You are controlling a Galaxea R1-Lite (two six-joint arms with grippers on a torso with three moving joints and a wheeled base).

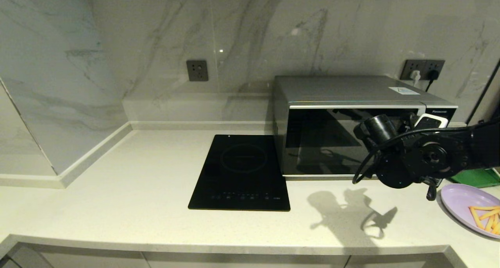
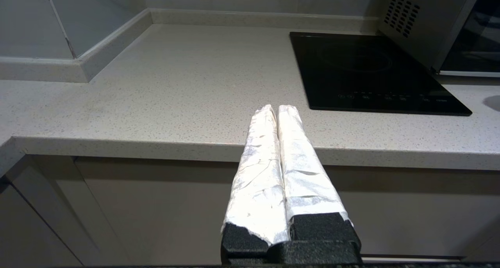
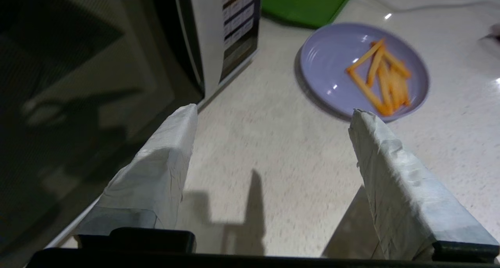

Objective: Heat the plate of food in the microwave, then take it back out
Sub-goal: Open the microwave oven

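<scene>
Right gripper (image 1: 431,193) hangs in the head view before the microwave (image 1: 351,127), whose door is shut; the plate of food (image 1: 465,205) lies on the table (image 1: 136,205) just beyond its jaws.

Left gripper (image 2: 276,111), jaws pressed together, idles off the table edge, the cooktop (image 2: 371,72) ahead.

Right wrist view: jaws wide, holding nothing, plate ahead (green tray (image 3: 304,4) behind it).

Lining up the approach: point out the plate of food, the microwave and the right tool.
plate of food (image 3: 332,65), right wrist view, bare plate surface.
microwave (image 1: 324,143), head view, dark glass door.
right tool (image 3: 273,115), right wrist view, between its open fingertips.
</scene>
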